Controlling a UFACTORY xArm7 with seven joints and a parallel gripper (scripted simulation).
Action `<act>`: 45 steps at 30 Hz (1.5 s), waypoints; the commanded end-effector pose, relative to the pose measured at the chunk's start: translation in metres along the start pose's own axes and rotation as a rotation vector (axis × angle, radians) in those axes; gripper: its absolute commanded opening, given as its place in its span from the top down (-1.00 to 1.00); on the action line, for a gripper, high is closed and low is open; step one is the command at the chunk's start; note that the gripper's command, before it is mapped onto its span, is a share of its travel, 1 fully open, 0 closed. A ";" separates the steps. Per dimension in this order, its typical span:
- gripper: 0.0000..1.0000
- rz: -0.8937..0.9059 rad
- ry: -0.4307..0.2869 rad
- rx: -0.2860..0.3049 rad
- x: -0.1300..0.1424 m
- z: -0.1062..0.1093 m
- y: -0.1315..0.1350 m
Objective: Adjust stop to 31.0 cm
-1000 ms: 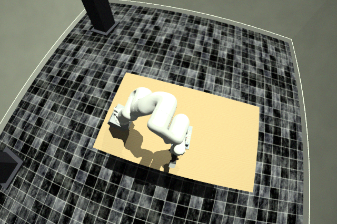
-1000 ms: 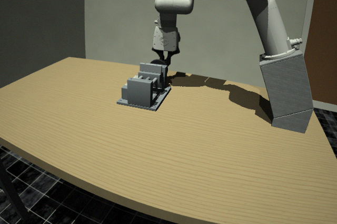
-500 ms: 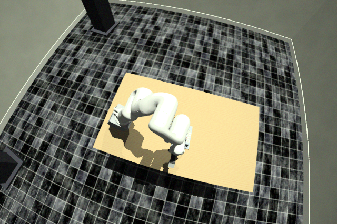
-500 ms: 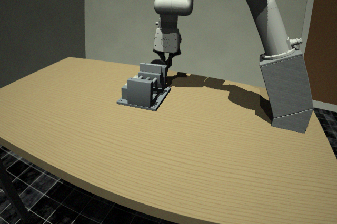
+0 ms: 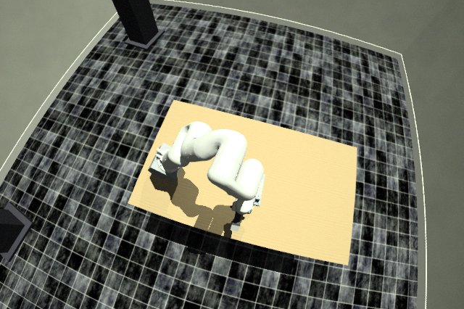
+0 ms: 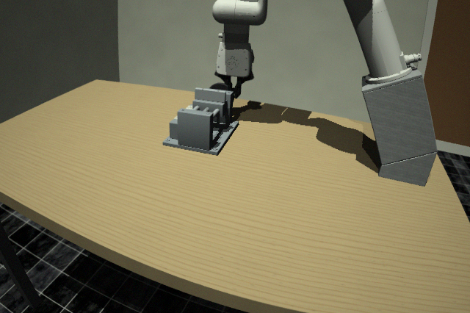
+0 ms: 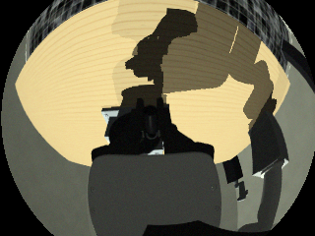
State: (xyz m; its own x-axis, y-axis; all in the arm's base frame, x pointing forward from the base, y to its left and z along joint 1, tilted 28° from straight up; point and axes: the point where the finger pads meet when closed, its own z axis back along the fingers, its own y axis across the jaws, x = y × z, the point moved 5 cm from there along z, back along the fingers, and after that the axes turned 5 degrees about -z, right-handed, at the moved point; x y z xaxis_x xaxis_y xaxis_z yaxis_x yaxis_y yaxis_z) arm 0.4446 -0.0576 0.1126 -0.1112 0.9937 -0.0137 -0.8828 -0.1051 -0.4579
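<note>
Since the dark round handwheel (image 6: 218,86) (image 7: 151,127) sits at the grey metal fixture's (image 6: 194,128) far end, right beneath the black two-fingered tool (image 5: 237,218) (image 6: 233,91) (image 7: 150,105), turning looks doable. Fingers seem clamped on its grip, tbh.

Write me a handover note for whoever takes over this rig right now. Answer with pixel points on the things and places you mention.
Gripper (image 5: 238,217) (image 6: 236,93) (image 7: 150,106): pointing down, fingers close together at the dark handwheel (image 6: 217,86); whether they grip it, I can't tell.
Stop mechanism (image 5: 261,188) (image 6: 194,129): standing on the table (image 5: 299,193) (image 6: 265,203) (image 7: 64,98), handwheel on its far side in the exterior view.
Done: arm brought to the handwheel. Stop setting unconfirmed; no scale is readable.
Left: confirm or set 31.0 cm, let go of the handwheel, finish with the arm free in the air.
</note>
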 end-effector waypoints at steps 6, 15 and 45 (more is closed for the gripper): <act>0.88 0.000 0.000 -0.005 -0.001 -0.009 0.001; 0.88 0.000 0.000 -0.005 0.000 -0.019 -0.001; 0.88 0.000 0.000 -0.005 0.004 -0.025 -0.049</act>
State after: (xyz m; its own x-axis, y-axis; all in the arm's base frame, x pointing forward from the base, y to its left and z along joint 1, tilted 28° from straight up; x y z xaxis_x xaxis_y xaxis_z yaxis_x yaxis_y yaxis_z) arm 0.4940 -0.0488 0.1022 -0.1116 0.9937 -0.0122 -0.8785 -0.1044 -0.4661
